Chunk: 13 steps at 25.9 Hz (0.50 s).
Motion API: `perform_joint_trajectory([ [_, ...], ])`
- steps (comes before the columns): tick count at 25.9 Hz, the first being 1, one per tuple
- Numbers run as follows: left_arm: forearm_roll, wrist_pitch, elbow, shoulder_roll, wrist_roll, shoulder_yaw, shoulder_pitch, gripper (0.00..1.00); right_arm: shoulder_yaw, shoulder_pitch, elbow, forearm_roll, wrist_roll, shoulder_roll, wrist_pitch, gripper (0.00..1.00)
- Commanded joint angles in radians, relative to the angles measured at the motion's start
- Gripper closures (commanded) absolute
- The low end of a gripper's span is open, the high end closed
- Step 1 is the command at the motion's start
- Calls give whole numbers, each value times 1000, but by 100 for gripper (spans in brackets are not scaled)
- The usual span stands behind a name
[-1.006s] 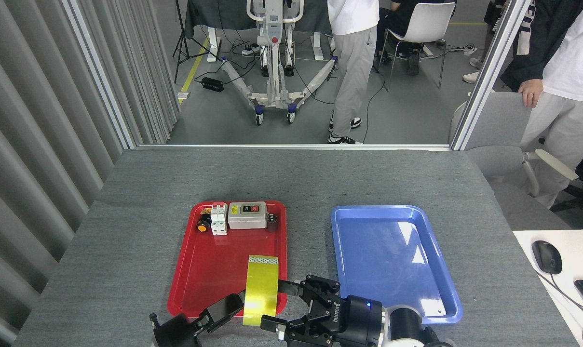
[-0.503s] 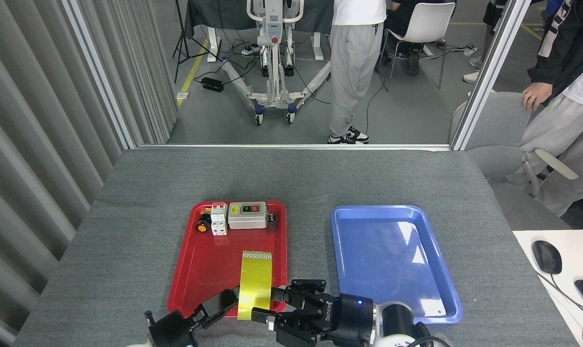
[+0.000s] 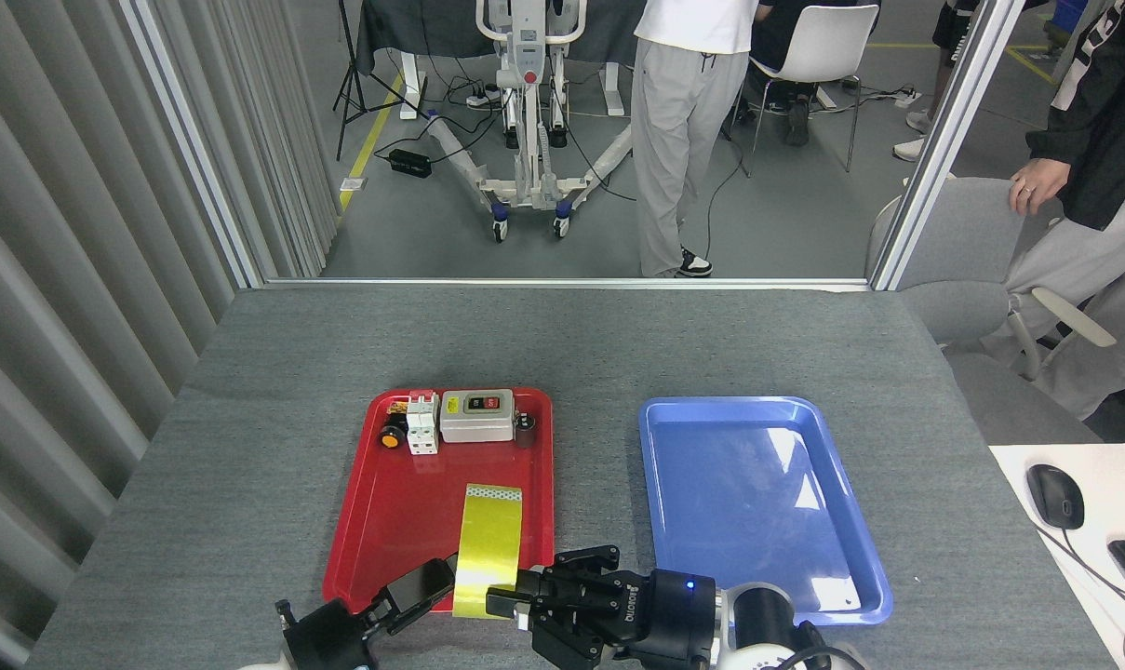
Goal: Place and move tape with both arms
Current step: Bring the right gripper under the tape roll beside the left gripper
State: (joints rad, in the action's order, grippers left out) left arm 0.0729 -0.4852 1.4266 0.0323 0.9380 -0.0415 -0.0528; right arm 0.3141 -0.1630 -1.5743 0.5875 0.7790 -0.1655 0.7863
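Tape (image 3: pixel 487 549) has dropped slightly and shifted left over the last second, now over the red tray's (image 3: pixel 404 521) near edge. Both hands clamp it: left hand (image 3: pixel 432 582), right hand (image 3: pixel 515 596). Looks mid-handover; blue tray (image 3: pixel 841 558) likely next.

A robotics lab: a wheeled white equipment stand (image 3: pixel 528 112), floor cables (image 3: pixel 609 167) and a grey-felted test table (image 3: pixel 562 344).

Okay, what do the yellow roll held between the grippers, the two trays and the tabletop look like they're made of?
The yellow tape roll looks like glossy plastic film, catching glare. The red tray and blue tray look like smooth moulded plastic, with window reflections and rounded rims. The grey tabletop seems covered in matte, felt-like fabric.
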Motion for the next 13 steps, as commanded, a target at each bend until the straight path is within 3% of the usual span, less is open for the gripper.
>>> perform_joint_trajectory([
  [1, 1, 4, 0, 6, -7, -3, 1, 74, 0, 0, 7, 0, 3, 1, -1, 71],
  [6, 1, 2, 0, 8, -7, -9, 1, 73, 5, 0, 14, 0, 3, 1, -1, 75],
  [9, 2, 7, -2, 9, -13, -11, 1, 60, 6, 0, 14, 0, 3, 1, -1, 79],
  [10, 2, 8, -2, 11, -15, -11, 1, 54, 6, 0, 14, 0, 3, 1, -1, 80],
  [11, 2, 11, -3, 11, -16, -11, -1, 34, 6, 0, 14, 0, 3, 3, -1, 81],
  [12, 2, 11, -9, 11, -16, -12, 1, 0, 8, 0, 14, 0, 2, 3, -1, 82],
  [13, 1, 11, -11, 11, -18, -12, 1, 0, 8, 0, 14, 0, 2, 3, -1, 82],
])
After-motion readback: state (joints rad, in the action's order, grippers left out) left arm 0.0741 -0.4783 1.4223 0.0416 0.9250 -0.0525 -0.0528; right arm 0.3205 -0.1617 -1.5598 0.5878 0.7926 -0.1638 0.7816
